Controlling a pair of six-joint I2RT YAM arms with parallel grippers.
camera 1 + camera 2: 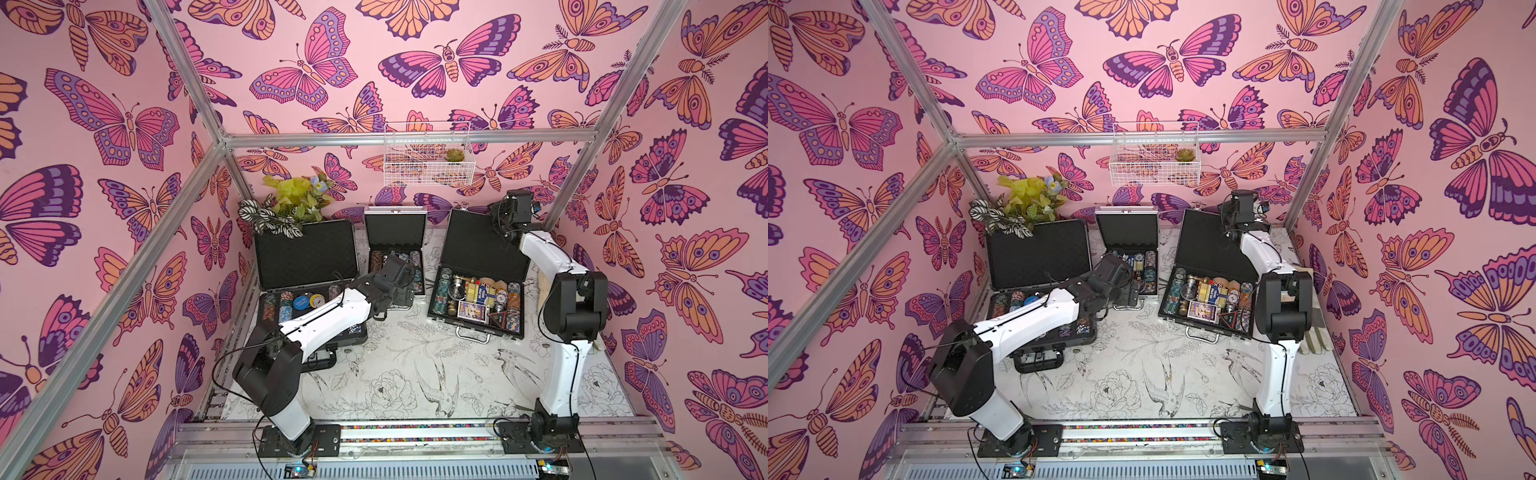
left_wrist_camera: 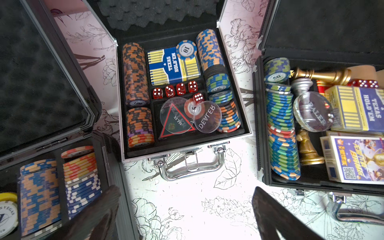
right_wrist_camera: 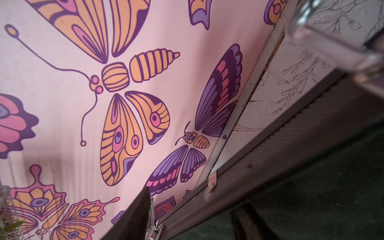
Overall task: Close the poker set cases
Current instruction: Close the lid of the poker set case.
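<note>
Left wrist view shows left tool (image 2: 187, 189) wide near the open silver case (image 2: 158, 14); right tool (image 1: 498, 216), width unclear, sits at the black case's lid (image 1: 469, 245), which likely needs tipping nearward.

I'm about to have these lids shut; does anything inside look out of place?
Yes. In the small silver case, a blue chip lies on the card deck and one red die sits off its row. The wide black case holds loose chess pieces among its chips.
</note>
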